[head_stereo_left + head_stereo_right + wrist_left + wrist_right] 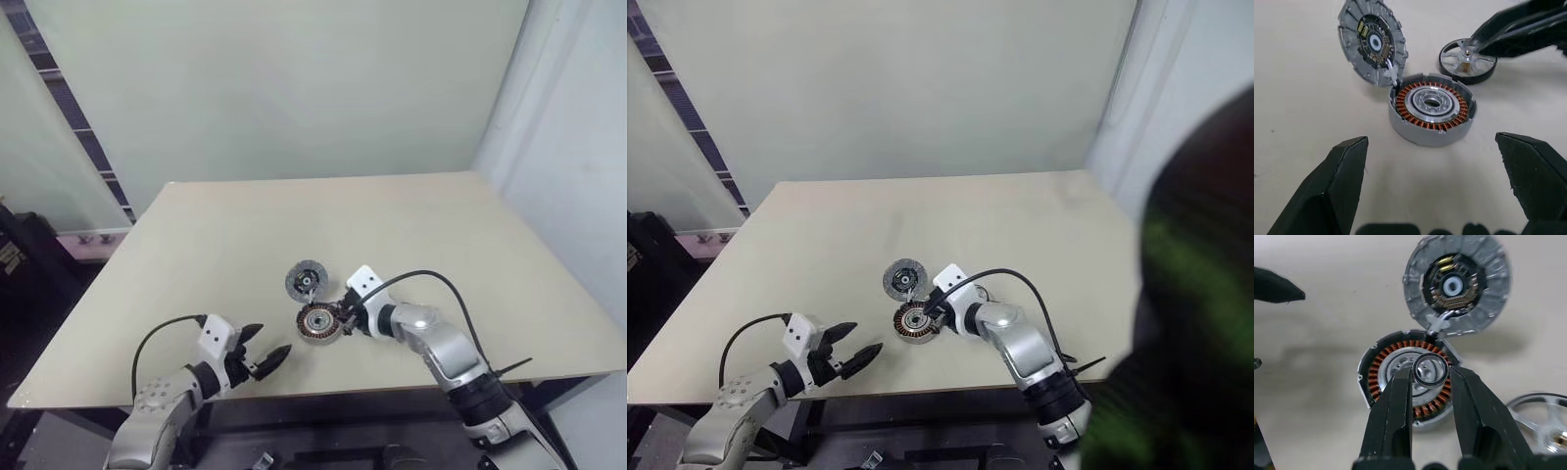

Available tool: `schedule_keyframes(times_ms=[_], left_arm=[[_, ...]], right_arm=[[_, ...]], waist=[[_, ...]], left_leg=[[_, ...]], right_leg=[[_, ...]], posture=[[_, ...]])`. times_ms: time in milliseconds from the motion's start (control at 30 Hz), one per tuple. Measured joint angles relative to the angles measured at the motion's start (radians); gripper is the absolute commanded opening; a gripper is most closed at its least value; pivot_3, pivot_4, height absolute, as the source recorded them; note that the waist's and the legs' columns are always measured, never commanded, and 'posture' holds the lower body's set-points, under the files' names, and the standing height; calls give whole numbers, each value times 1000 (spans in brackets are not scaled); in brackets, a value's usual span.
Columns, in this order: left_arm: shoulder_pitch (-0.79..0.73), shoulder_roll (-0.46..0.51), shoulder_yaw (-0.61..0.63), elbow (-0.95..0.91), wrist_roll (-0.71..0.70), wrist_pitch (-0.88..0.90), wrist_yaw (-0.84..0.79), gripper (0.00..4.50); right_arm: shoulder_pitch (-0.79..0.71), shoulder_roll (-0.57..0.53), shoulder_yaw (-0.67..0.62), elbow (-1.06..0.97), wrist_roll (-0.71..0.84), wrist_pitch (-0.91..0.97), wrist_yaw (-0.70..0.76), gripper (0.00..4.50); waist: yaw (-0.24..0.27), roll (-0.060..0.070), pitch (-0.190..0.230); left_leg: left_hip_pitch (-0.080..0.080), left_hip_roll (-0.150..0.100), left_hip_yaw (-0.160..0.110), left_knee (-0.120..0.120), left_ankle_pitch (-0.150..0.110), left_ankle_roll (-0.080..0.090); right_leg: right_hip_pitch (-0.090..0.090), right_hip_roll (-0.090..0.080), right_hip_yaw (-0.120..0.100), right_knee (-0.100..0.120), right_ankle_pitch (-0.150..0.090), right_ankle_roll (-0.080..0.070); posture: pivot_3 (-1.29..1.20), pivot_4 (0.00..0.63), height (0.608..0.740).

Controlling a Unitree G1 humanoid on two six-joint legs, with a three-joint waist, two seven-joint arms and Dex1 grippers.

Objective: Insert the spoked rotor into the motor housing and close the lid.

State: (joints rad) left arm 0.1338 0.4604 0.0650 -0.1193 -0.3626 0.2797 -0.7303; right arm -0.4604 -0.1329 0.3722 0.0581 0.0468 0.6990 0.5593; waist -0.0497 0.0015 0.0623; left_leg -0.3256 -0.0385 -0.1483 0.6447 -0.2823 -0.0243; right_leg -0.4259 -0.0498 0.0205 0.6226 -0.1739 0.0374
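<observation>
Right claw (1430,377): narrow, its two black fingers pinching a small thin silver ring (1431,369). The ring hangs directly above the silvery centre of the motor housing (1405,377), a squat round shell lined with copper-brown windings, which lies straight ahead of and just beneath the fingertips. Judgement: the ring is being lined up with the centre bore, which would explain the claw's downward tilt over it.

The lid (1457,284), a flat round grey disc with a segmented rim, dark inner face and pale hub, lies just beyond the housing from the right claw. It is face-up and touches the housing rim through a short tab or lead. It stays swung aside so the housing cavity remains accessible.

The spoked rotor (1467,59), a shiny silver wheel with radial spokes and a brass-toned hub, rests flat on the beige table (196,245) close beside the right claw, just off the housing. It is not yet inserted. In the left wrist view the right fingers pass over its hub; contact cannot be confirmed.

Left claw (1437,186): wide, holding nothing. It is aimed at the housing from the near side and stands clear of it, the housing lying ahead between its spread fingers. Judgement: positioned as a standby brace.

Both task steps remain outstanding.
</observation>
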Motion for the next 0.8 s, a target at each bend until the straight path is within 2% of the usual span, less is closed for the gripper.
schedule_keyframes(times_ms=[600, 800], left_arm=[[39, 6, 47, -19, -4, -8, 32, 4500], [48, 12, 74, -36, -8, -8, 39, 4500]], right_arm=[[-87, 117, 17, 300, -41, -148, -14, 799], [-104, 123, 15, 357, -51, -184, -11, 799]], waist=[[0, 0, 0], [-1, 0, 0]], left_leg=[[1, 0, 0, 0, 0, 0], [1, 0, 0, 0, 0, 0]], right_leg=[[0, 0, 0, 1, 2, -1], [0, 0, 1, 1, 2, -1]], posture=[[0, 0, 740], [0, 0, 740]])
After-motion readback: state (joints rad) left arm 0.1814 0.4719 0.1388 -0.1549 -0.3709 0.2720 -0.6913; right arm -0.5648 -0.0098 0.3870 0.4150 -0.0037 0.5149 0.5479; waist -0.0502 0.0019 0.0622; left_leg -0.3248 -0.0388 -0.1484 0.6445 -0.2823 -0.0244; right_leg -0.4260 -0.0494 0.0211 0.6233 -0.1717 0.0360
